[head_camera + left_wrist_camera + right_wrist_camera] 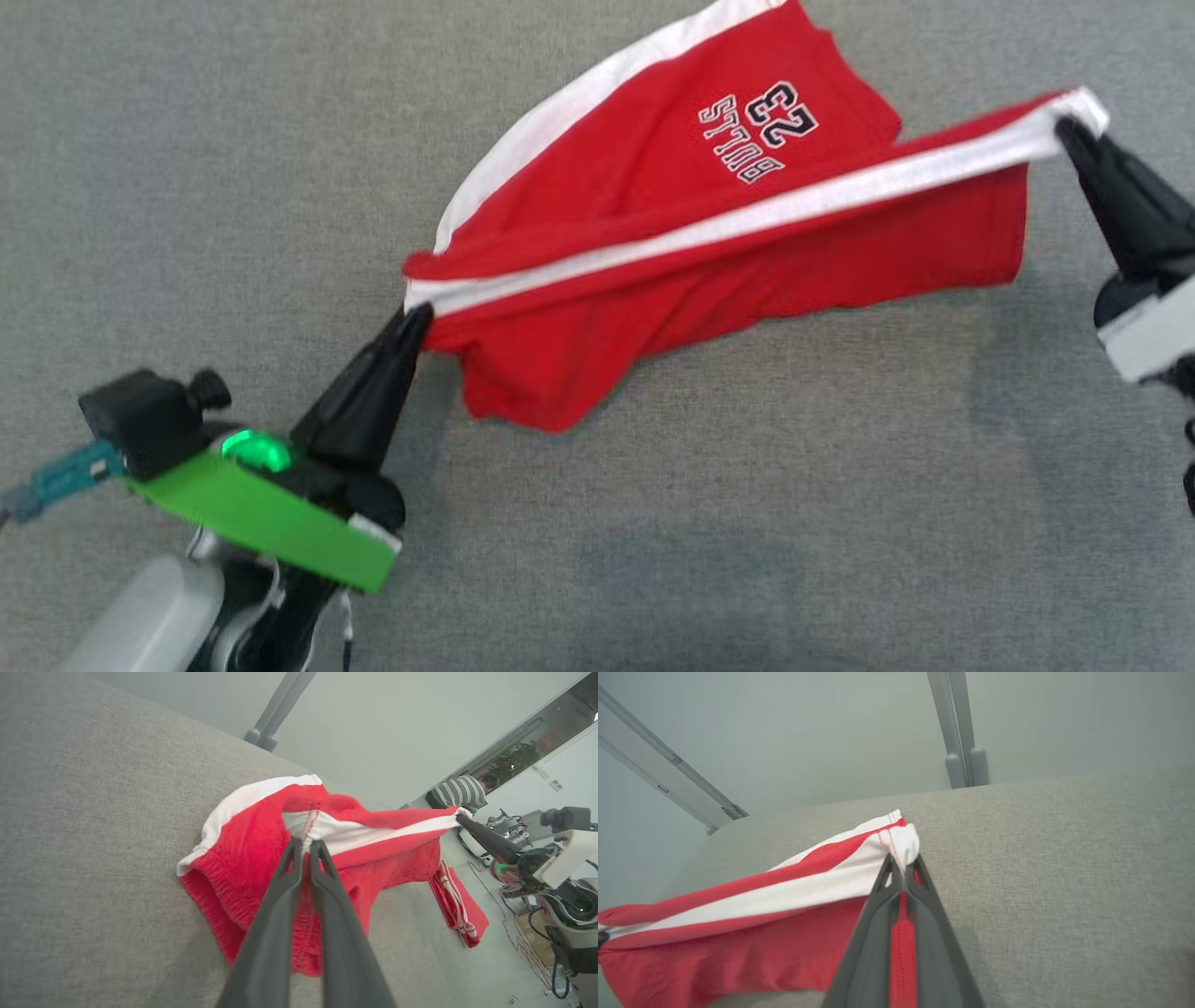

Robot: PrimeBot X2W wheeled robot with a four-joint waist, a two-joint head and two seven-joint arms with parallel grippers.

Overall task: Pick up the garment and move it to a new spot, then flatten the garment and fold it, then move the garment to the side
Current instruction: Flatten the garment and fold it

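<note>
Head view: the left claw point(417, 317) grips one end of the white stripe on the red garment point(709, 187), and the right claw point(1069, 131) grips the other end. The cloth spans between them over the grey worktop point(187, 187). Left wrist view: fingers point(280, 891) pinch the stripe. Right wrist view: fingertips point(887, 877) clamp the hem.

The shorts point(653, 196) are carrying 2 readable marks in the head view, both in black-and-white stitched lettering on a red panel. The word "BULLS" point(742, 142) is sitting at about 1 o'clock from the picture's middle, curving in an arc and reading upside down. The number "23" point(792, 114) is sitting just beside the word, at about 2 o'clock from it, and is also reading upside down.
</note>
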